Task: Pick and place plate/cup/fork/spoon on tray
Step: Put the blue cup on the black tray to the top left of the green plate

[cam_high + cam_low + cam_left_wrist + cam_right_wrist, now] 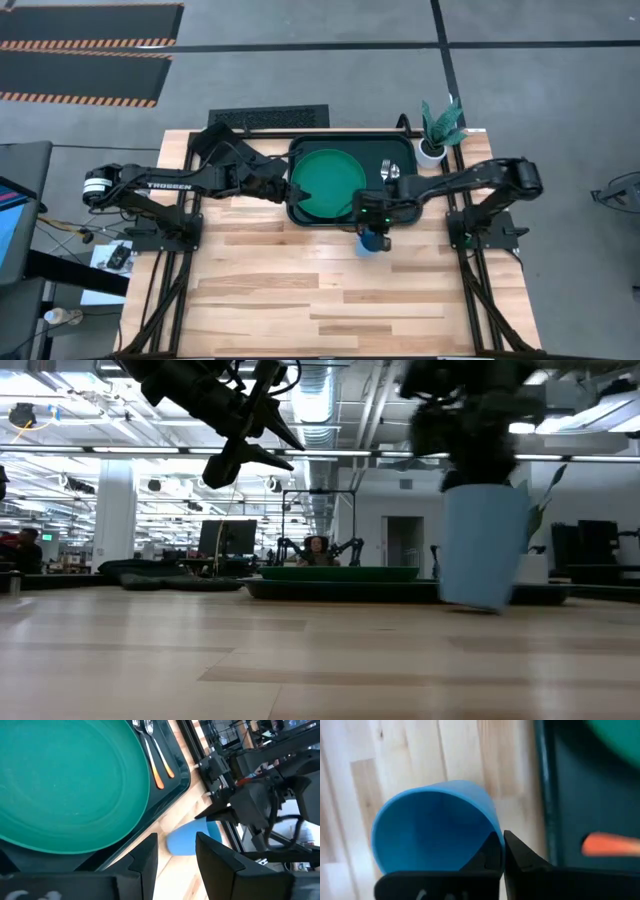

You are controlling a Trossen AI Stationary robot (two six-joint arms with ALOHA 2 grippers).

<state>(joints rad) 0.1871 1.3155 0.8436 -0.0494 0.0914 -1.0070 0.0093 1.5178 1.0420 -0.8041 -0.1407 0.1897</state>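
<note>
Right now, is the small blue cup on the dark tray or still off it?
Off it. The small round blue cup is beside the dark rectangular tray, above the wooden table, its rim pinched by the right claw.

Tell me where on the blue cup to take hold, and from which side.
Grip the cup by its rim wall, coming from above with one finger inside and one outside. Its open mouth faces up and its thin wall suits a pinch. The right end effector is shut on the rim that way, on the side nearest the tray; the cup looks slightly tilted in the low view.

Cup [374, 241] mostly under right arm
</note>
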